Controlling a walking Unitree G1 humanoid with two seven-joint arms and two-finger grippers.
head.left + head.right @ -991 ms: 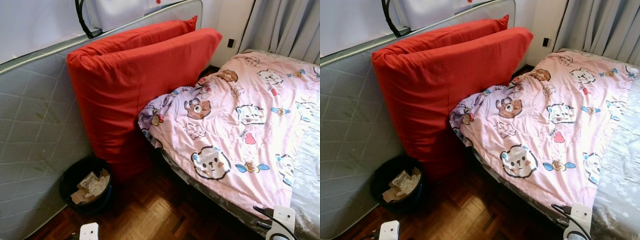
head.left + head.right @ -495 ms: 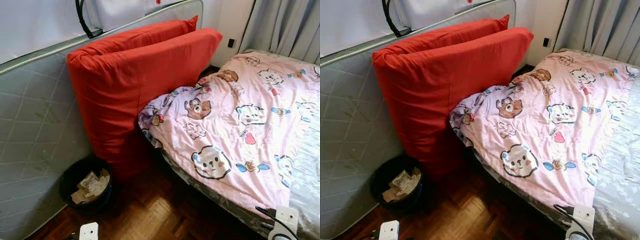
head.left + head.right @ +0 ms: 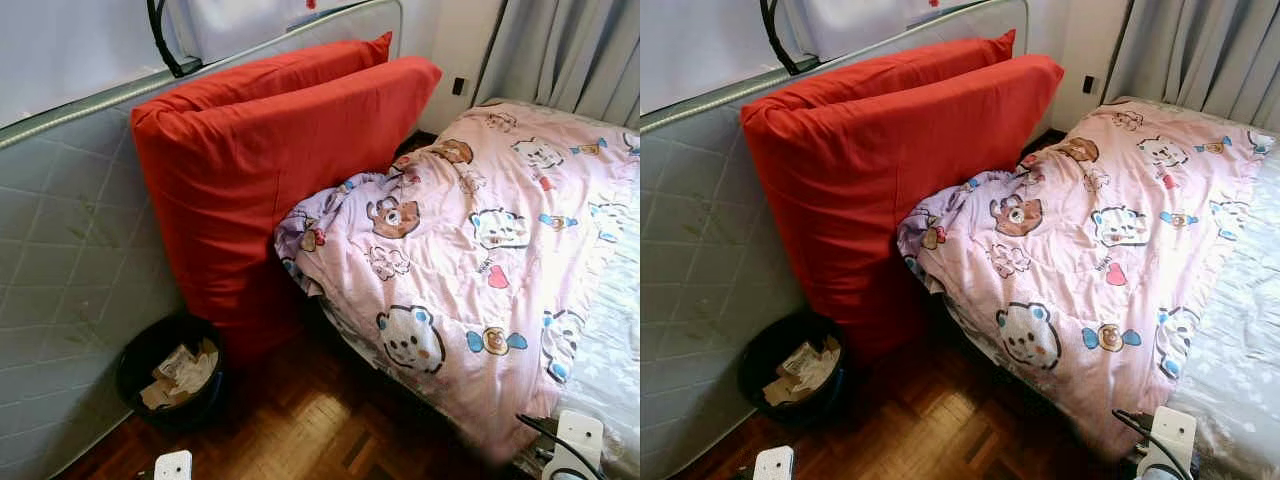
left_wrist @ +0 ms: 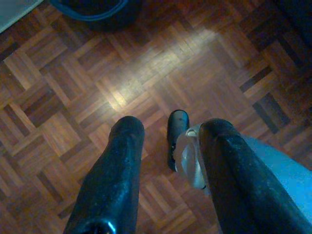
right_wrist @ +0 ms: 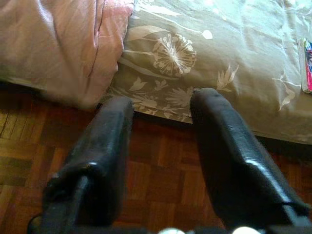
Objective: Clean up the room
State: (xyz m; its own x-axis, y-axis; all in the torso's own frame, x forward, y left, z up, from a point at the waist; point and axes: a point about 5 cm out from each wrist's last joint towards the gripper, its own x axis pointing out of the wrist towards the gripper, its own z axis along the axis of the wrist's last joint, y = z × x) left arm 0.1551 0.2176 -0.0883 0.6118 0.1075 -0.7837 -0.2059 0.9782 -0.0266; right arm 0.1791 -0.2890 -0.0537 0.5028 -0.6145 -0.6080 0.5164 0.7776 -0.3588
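Both grippers hung low with nothing between their fingers: the right gripper (image 5: 158, 105) stood spread over the parquet floor (image 3: 300, 430) at the bed's edge, its fingertips just short of the floral sheet (image 5: 204, 53), and the left gripper (image 4: 170, 139) was likewise parted above bare parquet. Largest was the bed (image 3: 1240, 360), its pink cartoon-print quilt (image 3: 470, 230) lying rumpled across the mattress, the near edge drooping over the side toward the floor and a lilac corner bunched against the red cushions. In the right wrist view the quilt's hem hung just beside that gripper's fingers, apart from them. A grey quilted mattress (image 3: 70, 250) stood on edge along the wall, and two big red cushions (image 3: 260, 170) leaned upright against it, wedged between it and the bed. At the cushions' foot, on the floor, sat a black waste bin (image 3: 170, 370) holding crumpled paper and card, near the left gripper's side.
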